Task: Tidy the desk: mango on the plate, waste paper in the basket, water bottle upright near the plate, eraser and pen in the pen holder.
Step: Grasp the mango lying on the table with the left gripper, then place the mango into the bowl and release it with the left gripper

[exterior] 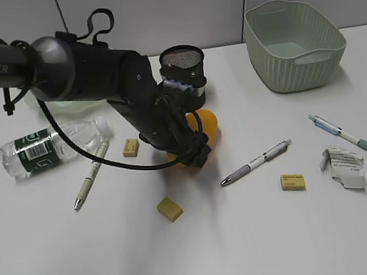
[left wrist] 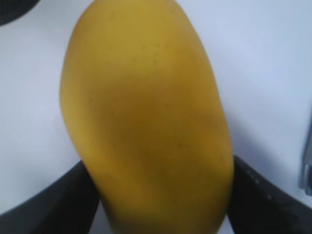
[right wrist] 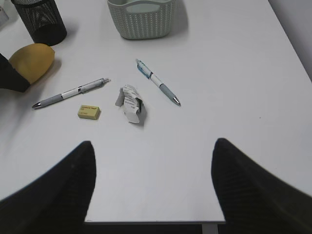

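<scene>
Left gripper (exterior: 196, 151): your left arm reaches across the desk (exterior: 252, 237) and sits down over the mango (left wrist: 146, 122); in the left wrist view the 2 dark fingers (left wrist: 53, 204) flank the fruit's near end, but you cannot tell whether they press on it yet.

Mango position: on the desk just in front of the pen holder (exterior: 184, 76), well apart from the plate (exterior: 62, 103), which is mostly hidden behind your arm.

Slip risk: the skin is smooth and rounded, and the fingers sit near 1 end; if you lift from there, the fruit may pivot or squirt out.

Collision risk: the pen holder is close behind the gripper, so a backward swing could knock it over.

Carry path: the lying water bottle (exterior: 51, 148) and a pen (exterior: 93, 173) sit on the near side of the direct path from mango to plate; a low carry that strays that way could sweep them.

Right gripper (right wrist: 151, 190): spread wide, holding nothing, hovering above bare desk near the waste paper (right wrist: 131, 103); the basket (exterior: 293, 43) is empty.
</scene>
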{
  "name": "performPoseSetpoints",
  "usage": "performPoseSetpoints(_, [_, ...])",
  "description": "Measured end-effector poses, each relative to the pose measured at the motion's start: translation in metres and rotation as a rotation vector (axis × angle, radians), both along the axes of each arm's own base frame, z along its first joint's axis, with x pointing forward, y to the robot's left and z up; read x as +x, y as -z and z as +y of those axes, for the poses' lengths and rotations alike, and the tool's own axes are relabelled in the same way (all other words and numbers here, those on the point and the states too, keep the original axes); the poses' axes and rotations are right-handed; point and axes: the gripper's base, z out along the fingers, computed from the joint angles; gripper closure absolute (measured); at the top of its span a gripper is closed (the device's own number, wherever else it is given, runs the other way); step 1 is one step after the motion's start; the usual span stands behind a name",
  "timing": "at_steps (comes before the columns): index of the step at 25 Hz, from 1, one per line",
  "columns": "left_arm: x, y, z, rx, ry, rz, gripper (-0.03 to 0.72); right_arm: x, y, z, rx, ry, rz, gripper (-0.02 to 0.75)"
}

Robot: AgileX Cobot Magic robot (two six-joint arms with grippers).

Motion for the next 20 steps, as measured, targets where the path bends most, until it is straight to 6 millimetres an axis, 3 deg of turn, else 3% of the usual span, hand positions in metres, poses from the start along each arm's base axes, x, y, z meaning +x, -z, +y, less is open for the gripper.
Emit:
performPoseSetpoints(7, [-0.003,-0.014,0.002,-0.002,0.003,0.006,0.124,0.0,0.0,0.0,0.0,0.0,0.0,0.156])
performPoseSetpoints(15, [-0.007,-0.09,0.015,-0.087,-0.007,-0.111,0.125,0.0,0.0,0.0,0.0,0.0,0.0,0.156])
performPoseSetpoints(20, [0.01,-0.139,0.059,-0.146,-0.112,-0.213,0.126,0.0,0.0,0.0,0.0,0.0,0.0,0.156])
